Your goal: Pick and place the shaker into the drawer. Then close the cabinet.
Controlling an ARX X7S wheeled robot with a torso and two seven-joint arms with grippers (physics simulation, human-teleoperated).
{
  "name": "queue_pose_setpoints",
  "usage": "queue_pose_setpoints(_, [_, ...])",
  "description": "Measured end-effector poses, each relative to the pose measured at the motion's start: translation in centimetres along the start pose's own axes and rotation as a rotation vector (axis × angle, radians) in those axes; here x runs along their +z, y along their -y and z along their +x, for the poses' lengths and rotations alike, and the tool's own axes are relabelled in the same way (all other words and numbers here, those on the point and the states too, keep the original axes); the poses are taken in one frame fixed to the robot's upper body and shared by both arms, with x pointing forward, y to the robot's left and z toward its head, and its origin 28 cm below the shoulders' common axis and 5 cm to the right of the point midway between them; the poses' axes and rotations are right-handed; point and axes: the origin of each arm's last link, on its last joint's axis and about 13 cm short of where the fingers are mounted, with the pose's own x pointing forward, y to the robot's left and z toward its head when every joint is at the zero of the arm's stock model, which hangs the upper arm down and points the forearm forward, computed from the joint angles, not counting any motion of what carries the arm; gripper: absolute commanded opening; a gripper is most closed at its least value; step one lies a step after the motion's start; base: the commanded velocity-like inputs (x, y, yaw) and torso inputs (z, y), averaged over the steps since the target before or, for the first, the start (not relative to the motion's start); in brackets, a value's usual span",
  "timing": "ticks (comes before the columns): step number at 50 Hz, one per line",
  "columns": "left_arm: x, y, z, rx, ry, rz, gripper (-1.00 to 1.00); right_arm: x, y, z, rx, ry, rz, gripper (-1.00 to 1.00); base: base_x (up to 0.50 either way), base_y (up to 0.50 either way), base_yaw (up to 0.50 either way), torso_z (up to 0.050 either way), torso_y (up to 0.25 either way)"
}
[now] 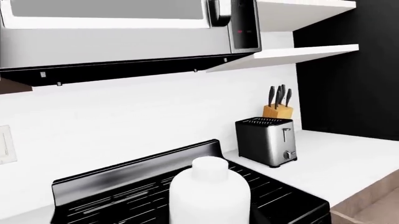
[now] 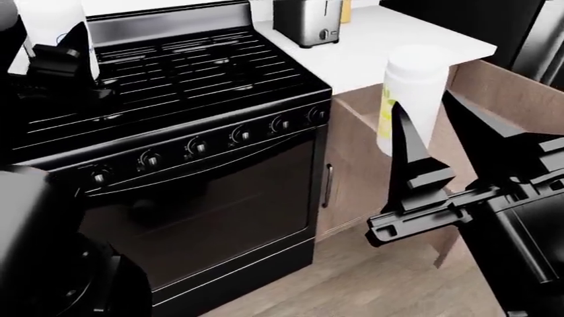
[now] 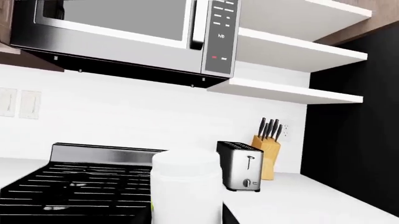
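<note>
Head view first: the right gripper point(image 2: 421, 142) carries the shaker point(image 2: 410, 92) upright, its dark fingers closed against the lower part of the white cylinder, so the thing sits between them, raised off any surface. It hangs just past the front right corner of the stove point(image 2: 176, 86), beside the near edge of the white counter point(image 2: 397, 39) and over the near rim of the open drawer point(image 2: 506, 89) of the cabinet point(image 2: 357, 165). The left gripper point(image 2: 57, 63) shows at the stove's back left corner with a white bottle point(image 2: 53, 26) at it; whether it is pinching that bottle I cannot tell.

Left wrist view: the white bottle point(image 1: 210, 193) stands close before the camera, the toaster point(image 1: 266, 140) and knife block point(image 1: 278, 105) behind on the counter; no fingers show.

Right wrist view: the shaker point(image 3: 186, 186) fills the lower middle, the microwave point(image 3: 124, 32) above.

Risk, as I judge it: the grip sits low on a tall, smooth body, so a quick swing could tip it out, or its base could clip the drawer's rim on the way down.
</note>
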Motion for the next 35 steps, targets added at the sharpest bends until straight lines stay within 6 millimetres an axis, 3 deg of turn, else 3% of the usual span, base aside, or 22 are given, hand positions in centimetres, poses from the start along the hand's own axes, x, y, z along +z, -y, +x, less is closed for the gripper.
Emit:
queue_pose_setpoints(12, [1.5,0.1,1.1,-0.016,0.003,-0.003,-1.00,1.3,1.0,0.7,-0.021,-0.003,-0.037,-1.00,0.00,0.00,-0.50,0.001,0.000])
queue_pose_setpoints(24, [5.4,-0.1,3.9,-0.061,-0.002,-0.038,-1.00,4.5,3.2,3.4,-0.037,-0.019,-0.089,-1.00,0.00,0.00,-0.50,0.000,0.001])
queue_pose_setpoints(31, [6.6,-0.1,5.7,-0.082,-0.014,-0.058,-1.00,5.6,4.0,4.8,-0.039,-0.031,-0.092,-1.00,0.00,0.00,-0.50,0.000,0.000])
queue_pose_setpoints(35, [6.9,-0.1,6.4,-0.087,-0.022,-0.063,-1.00,5.9,4.3,5.4,-0.032,-0.039,-0.091,-1.00,-0.25,-0.33,0.00,0.000,0.000])
